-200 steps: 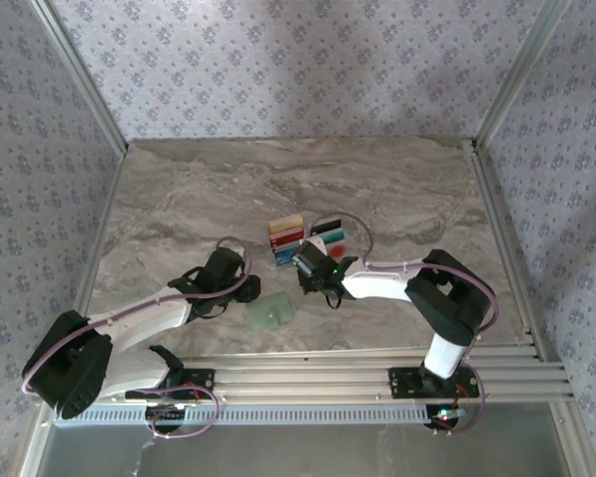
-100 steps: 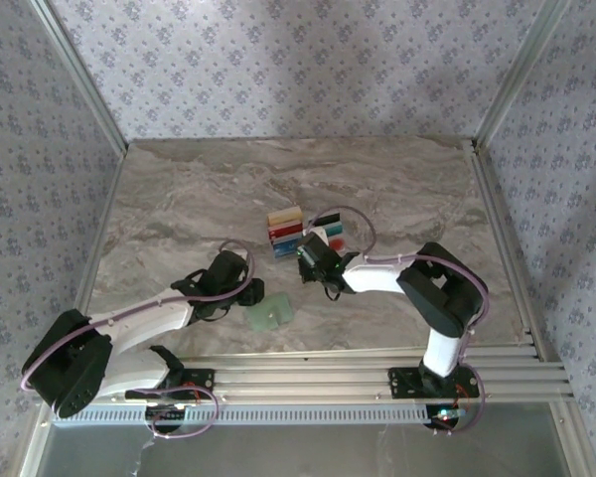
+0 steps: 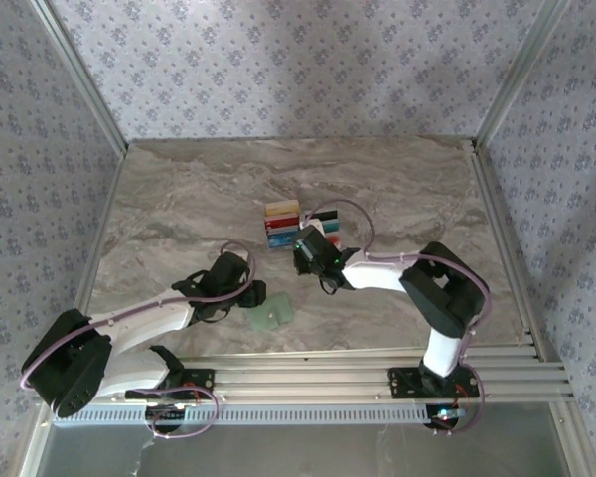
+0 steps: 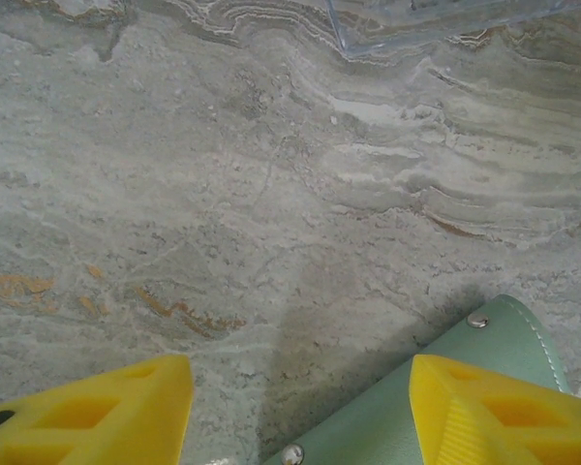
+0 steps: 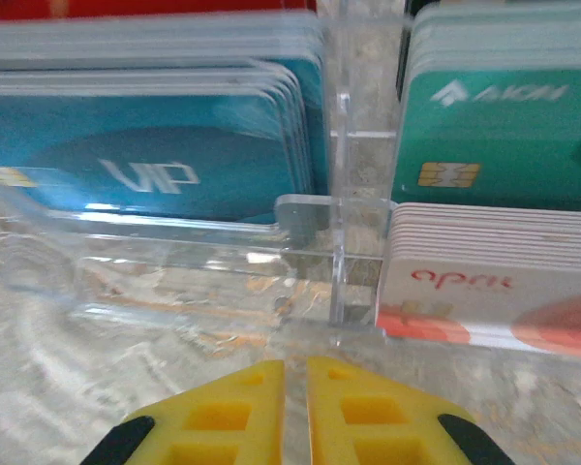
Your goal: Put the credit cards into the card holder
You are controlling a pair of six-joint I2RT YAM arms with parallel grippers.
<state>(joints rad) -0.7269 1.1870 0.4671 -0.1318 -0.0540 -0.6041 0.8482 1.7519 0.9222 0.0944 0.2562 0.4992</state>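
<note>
Left side first: our left arm lies low across the table (image 3: 179,199), elbow down, with the left hand (image 3: 250,294) parked at the left edge of the card holder (image 3: 271,314). From the wrist view its fingers stand wide apart and grip nothing. The holder lies flat on the table, with one snap-studded corner under the right-hand finger (image 4: 504,407).

Further right and further back, the credit cards (image 3: 283,225) stand on edge in a clear tray (image 5: 339,194), sorted into compartments: blue ones left, teal ones and white-and-red ones right.

Our right arm bends back in from its base, and the right hand (image 3: 306,254) is nosed up against the near side of that tray. Its fingers are pinched almost together with nothing between them, aimed at the divider.

So we reckon we're at the fetch-a-card step. Next move probably means spreading those fingers, shifting off the divider and pinching one card by its top edge, while the left hand steadies the holder.
</note>
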